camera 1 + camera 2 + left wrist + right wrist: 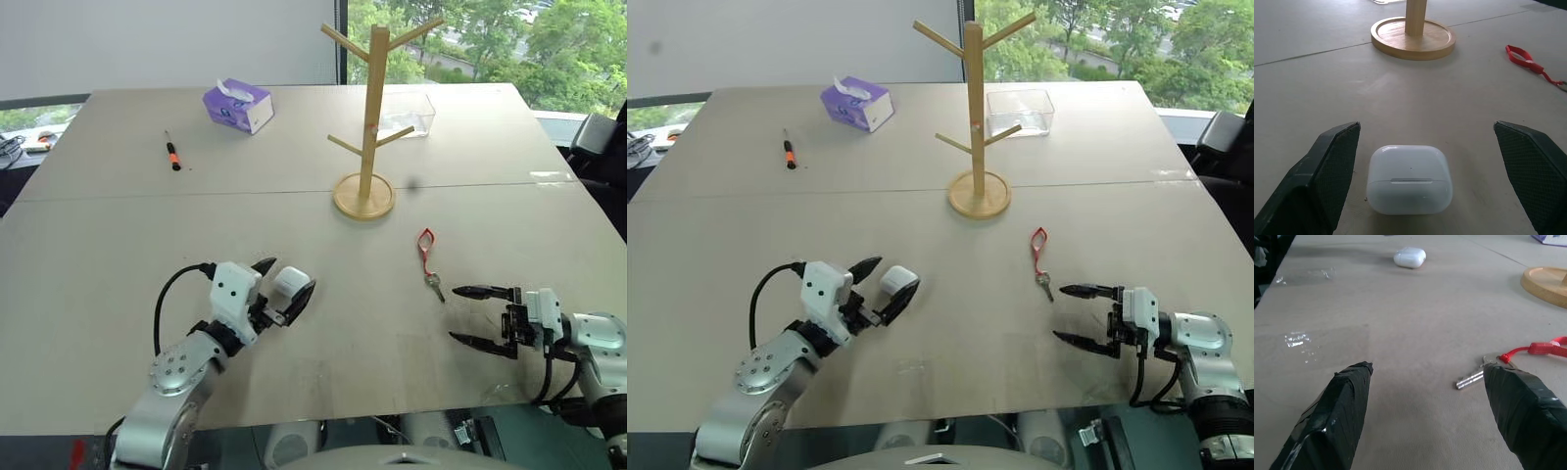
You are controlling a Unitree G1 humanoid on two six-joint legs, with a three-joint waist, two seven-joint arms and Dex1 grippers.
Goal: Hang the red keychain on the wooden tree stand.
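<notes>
Right gripper (472, 316) part open, empty, level at table height to scoop the keychain (427, 257) at its 11 o'clock; left gripper (286, 285) open, straddling the white case (1409, 179), gripping nothing.

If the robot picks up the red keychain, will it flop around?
Probably. The red keychain looks like a thin soft strap lying flat on the table, so it would likely droop. Its small metal key would probably dangle underneath. It seems light and unlikely to roll.

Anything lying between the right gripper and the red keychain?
No. In the head views only bare table separates the open right gripper from the red keychain; the right wrist view shows its key just beyond one fingertip.
</notes>
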